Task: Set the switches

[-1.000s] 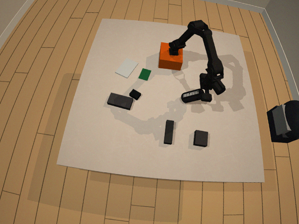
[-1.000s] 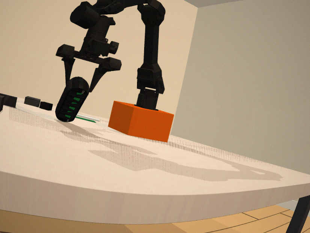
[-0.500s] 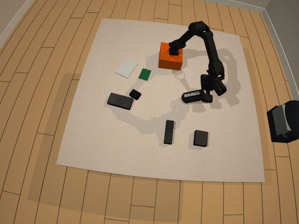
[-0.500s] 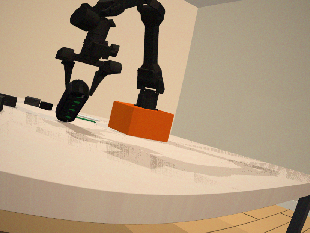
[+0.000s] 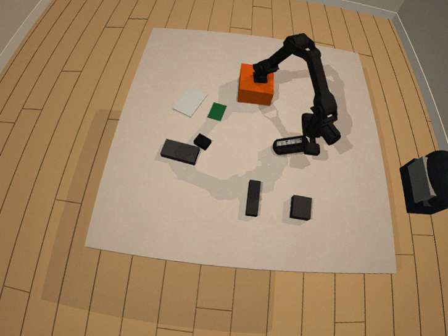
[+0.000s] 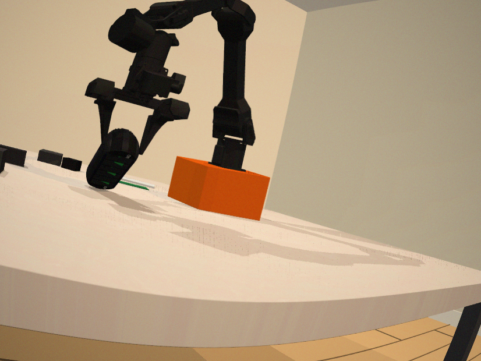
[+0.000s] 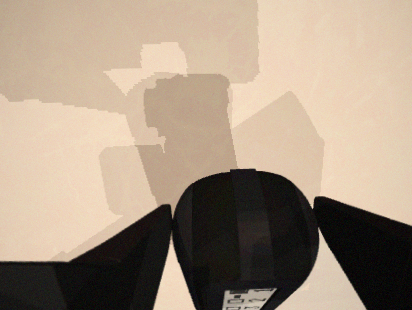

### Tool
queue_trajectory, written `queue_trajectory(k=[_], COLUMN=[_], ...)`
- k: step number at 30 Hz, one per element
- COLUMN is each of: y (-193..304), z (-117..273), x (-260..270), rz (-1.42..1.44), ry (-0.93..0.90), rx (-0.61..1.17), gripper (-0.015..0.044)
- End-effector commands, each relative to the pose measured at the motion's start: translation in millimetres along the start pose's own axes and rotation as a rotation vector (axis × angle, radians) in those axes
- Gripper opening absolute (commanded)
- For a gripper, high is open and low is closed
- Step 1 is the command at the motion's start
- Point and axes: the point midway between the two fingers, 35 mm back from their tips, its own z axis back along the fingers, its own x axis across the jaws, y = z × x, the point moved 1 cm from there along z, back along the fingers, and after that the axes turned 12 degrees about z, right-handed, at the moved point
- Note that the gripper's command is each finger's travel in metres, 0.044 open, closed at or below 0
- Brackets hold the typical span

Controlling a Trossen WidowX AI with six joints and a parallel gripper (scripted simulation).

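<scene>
The dark grey controller unit (image 5: pixel 290 149) (image 6: pixel 116 159) (image 7: pixel 245 235) is tilted steeply between my fingers, its lower end at or just above the bench. My gripper (image 6: pixel 121 148) (image 7: pixel 242 209) is shut on its upper end, one fingertip at each side. The switch face, with some green ends showing, is turned toward the exterior camera. The white underside label (image 5: pixel 289 142) (image 7: pixel 247 300) faces the top view; its squares are too small to read there. In the wrist view only part of the label shows, at the bottom edge, with its rest cut off.
The arm stands on an orange block (image 5: pixel 254 95) (image 6: pixel 233 194). A pale sheet (image 5: pixel 189 102), a green plate (image 5: pixel 217 111), a small black block (image 5: pixel 202 141) and a long dark block (image 5: pixel 179 151) lie at the left. A dark bar (image 5: pixel 253 198) and a squarish dark block (image 5: pixel 300 207) lie lower down in the top view.
</scene>
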Motion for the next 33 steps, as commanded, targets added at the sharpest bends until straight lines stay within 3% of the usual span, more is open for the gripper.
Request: queue_trajectory(k=[1,33], y=[3.4,-8.4], z=[-7.0,-29.5], x=[0.3,-2.1], rz=[-0.015,-0.015], ry=[-0.014,-0.014], rx=[0.014,0.013], gripper=[0.0338,0.0338])
